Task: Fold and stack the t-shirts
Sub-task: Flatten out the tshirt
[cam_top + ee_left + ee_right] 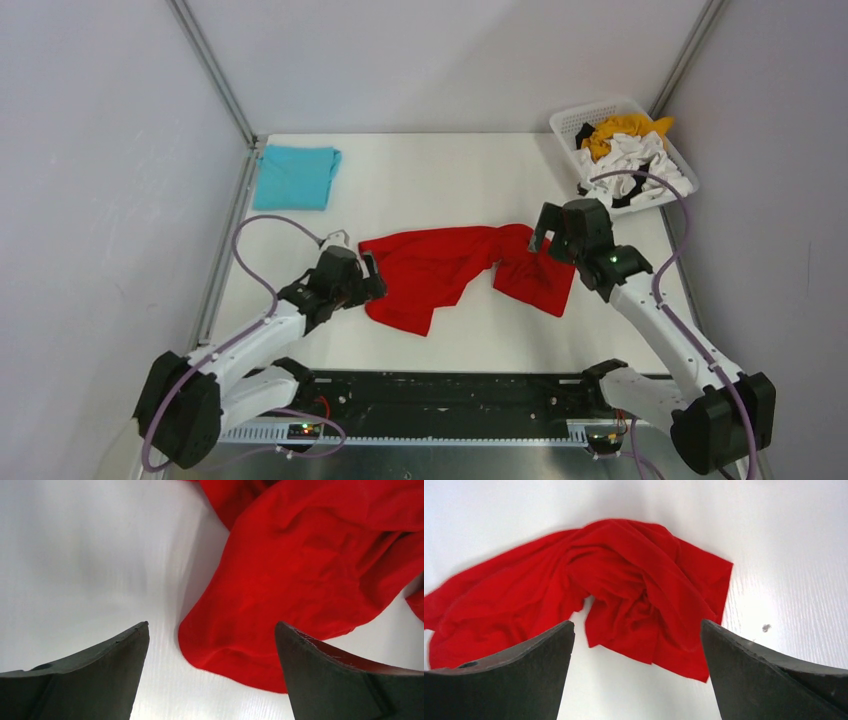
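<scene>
A large red t-shirt [450,270] lies crumpled across the middle of the white table [440,180]. My left gripper [375,278] is at its left edge, open; in the left wrist view a rounded red hem [240,650] lies on the table between the open left gripper [212,625]. My right gripper [548,240] hovers over the shirt's bunched right end, open, holding nothing; the right wrist view shows the right gripper [637,621] wide above the bunched red cloth [639,590]. A turquoise-blue t-shirt [295,177] lies folded at the back left.
A white lattice basket [572,122] at the back right corner holds orange-yellow [622,128], white [635,160] and black [585,132] shirts. Grey walls with metal posts close in the table on three sides. A small dark speck [766,628] marks the table.
</scene>
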You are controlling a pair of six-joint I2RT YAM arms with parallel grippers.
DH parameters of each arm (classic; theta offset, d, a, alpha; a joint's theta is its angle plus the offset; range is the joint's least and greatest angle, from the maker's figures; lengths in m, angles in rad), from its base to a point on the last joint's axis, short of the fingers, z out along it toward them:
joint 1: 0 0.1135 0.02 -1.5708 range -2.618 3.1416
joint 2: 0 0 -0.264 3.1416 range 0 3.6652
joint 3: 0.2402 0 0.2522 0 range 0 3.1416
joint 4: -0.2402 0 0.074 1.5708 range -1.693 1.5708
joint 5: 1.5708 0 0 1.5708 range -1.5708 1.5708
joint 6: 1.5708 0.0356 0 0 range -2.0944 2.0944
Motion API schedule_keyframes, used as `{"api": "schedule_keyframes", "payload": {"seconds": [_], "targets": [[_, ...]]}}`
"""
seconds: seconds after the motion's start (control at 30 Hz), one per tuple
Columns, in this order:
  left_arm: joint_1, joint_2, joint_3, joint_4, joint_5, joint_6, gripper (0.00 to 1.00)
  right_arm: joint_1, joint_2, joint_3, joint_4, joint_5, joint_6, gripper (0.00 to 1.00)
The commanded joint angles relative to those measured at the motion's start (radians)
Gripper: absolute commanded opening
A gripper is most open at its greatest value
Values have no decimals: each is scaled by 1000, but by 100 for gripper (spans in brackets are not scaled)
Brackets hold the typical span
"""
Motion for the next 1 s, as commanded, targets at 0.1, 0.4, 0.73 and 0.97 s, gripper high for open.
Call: {"api": "schedule_keyframes", "payload": {"seconds": [0.1, 0.4, 0.73, 0.97], "targets": [[-6, 197, 71, 199, 51, -11, 90, -47, -1, -130, 70, 14, 45, 99], [-7, 467, 207, 244, 81, 8, 36, -172, 200, -176, 304, -137, 52, 89], [-7, 398, 284, 204, -21, 60, 0, -183, 234, -160, 411, -200, 57, 1], [-7, -2, 290, 155, -206, 140, 0, -161, -69, -60, 187, -187, -31, 0]]}}
